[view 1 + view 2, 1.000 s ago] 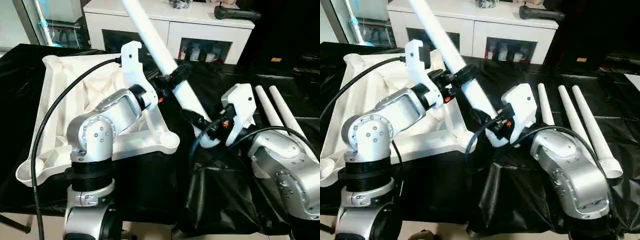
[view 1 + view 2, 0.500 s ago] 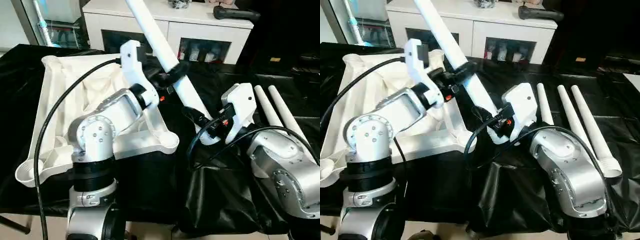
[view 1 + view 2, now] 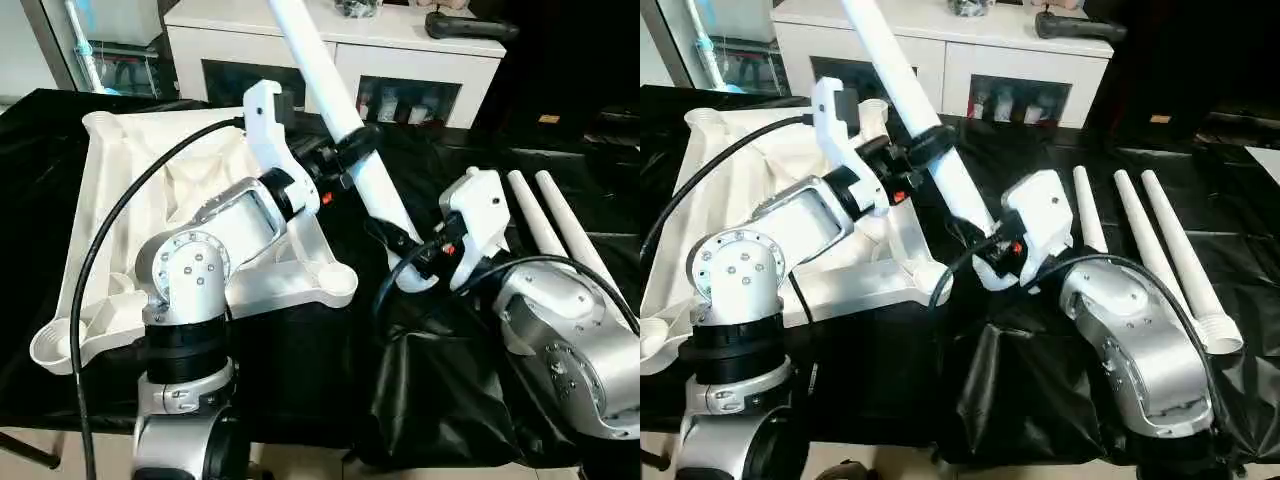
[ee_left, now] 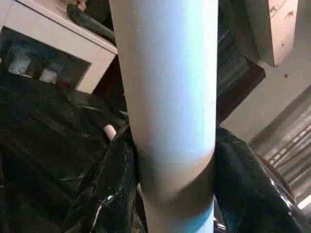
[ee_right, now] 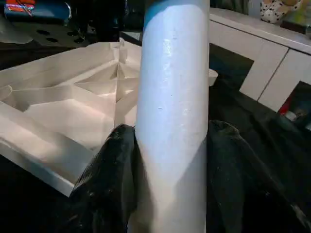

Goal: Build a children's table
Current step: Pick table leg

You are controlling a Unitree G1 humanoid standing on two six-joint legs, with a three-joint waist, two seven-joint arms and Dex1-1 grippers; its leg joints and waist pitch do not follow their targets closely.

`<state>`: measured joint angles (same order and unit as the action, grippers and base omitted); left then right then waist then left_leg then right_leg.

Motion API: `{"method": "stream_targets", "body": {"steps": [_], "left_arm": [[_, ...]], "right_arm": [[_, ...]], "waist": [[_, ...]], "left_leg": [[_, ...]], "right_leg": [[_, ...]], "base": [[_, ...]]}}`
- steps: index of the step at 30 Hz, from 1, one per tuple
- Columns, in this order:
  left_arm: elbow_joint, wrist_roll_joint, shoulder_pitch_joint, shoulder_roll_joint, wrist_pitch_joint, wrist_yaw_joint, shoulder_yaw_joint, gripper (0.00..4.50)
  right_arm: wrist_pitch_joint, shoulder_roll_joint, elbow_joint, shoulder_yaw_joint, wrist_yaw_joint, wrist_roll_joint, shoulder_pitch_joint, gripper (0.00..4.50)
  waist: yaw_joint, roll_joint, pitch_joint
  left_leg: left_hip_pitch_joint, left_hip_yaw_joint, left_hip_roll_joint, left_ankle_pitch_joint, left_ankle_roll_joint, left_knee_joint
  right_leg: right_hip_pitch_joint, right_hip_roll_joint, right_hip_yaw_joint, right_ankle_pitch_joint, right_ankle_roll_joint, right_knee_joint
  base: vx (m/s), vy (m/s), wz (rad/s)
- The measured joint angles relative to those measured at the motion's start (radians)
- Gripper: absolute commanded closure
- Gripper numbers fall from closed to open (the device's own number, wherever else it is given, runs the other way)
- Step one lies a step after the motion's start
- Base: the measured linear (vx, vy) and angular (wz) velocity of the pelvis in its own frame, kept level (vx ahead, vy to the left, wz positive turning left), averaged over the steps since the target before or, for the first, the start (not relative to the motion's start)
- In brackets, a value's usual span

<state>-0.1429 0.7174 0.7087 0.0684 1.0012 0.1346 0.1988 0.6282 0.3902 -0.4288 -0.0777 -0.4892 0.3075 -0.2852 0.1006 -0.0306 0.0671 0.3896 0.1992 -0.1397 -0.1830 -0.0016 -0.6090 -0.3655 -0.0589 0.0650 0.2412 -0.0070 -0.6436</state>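
Currently tabletop (image 3: 190,200) lies underside up on the black sheet (image 3: 430,400), at 9 o'clock from the grippers. Raised leg (image 3: 340,110) leans toward 11 o'clock, both grippers clamped on it: left gripper (image 3: 345,160) mid-shaft, right gripper (image 3: 405,255) near the wide lower end. Three spare legs (image 3: 1160,250) lie side by side at 3 o'clock

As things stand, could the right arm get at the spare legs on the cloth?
Probably not yet. The right gripper is shut on the held leg, which the left gripper also grips. The spare legs lie close beside the right arm with nothing between, so reach looks fine once it lets go.
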Motion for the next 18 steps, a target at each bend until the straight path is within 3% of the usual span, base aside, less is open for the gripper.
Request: {"method": "stream_targets", "body": {"steps": [3, 5, 10, 15, 18], "left_arm": [[-0.005, -0.001, 0.000, -0.008, 0.004, 0.002, -0.009, 2.59], [-0.007, -0.001, 0.000, -0.004, 0.006, -0.002, -0.007, 2.04], [-0.006, -0.002, 0.000, -0.004, 0.008, -0.009, -0.005, 1.54], [0.004, -0.004, 0.000, -0.002, 0.003, -0.020, 0.002, 1.48], [0.004, -0.004, 0.000, -0.002, 0.003, -0.027, 0.004, 1.80]], "right_arm": [[0.000, 0.000, 0.000, -0.003, 0.000, -0.003, 0.000, 2.67], [0.000, 0.001, 0.000, -0.005, 0.000, -0.005, 0.000, 2.67], [-0.004, 0.005, 0.000, -0.020, -0.011, -0.005, 0.000, 2.67], [-0.004, 0.000, 0.000, -0.043, -0.015, -0.005, 0.000, 2.67], [-0.004, -0.005, 0.000, -0.047, -0.014, -0.005, 0.000, 2.68]], "waist": [[-0.001, 0.000, 0.000], [-0.001, 0.000, 0.000], [-0.001, 0.000, 0.000], [-0.001, 0.000, 0.000], [-0.001, 0.000, 0.000]], "left_leg": [[0.000, 0.000, 0.000, 0.000, 0.000, 0.000], [0.000, 0.000, 0.000, 0.000, 0.000, 0.000], [0.000, 0.000, 0.000, 0.000, 0.000, 0.000], [0.000, 0.000, 0.000, 0.000, 0.000, -0.001], [0.000, 0.000, 0.000, 0.000, 0.000, -0.001]], "right_leg": [[0.000, 0.000, 0.000, 0.000, 0.000, 0.000], [0.000, 0.000, 0.000, 0.000, 0.000, 0.000], [0.000, 0.000, 0.000, 0.000, 0.000, 0.000], [0.000, 0.000, 0.000, 0.000, 0.000, 0.000], [0.000, 0.000, 0.000, 0.000, 0.000, 0.000]], "base": [[0.000, 0.000, 0.00], [0.000, 0.000, 0.00], [0.000, 0.000, 0.00], [0.000, 0.000, 0.00], [0.000, 0.000, 0.00]]}}
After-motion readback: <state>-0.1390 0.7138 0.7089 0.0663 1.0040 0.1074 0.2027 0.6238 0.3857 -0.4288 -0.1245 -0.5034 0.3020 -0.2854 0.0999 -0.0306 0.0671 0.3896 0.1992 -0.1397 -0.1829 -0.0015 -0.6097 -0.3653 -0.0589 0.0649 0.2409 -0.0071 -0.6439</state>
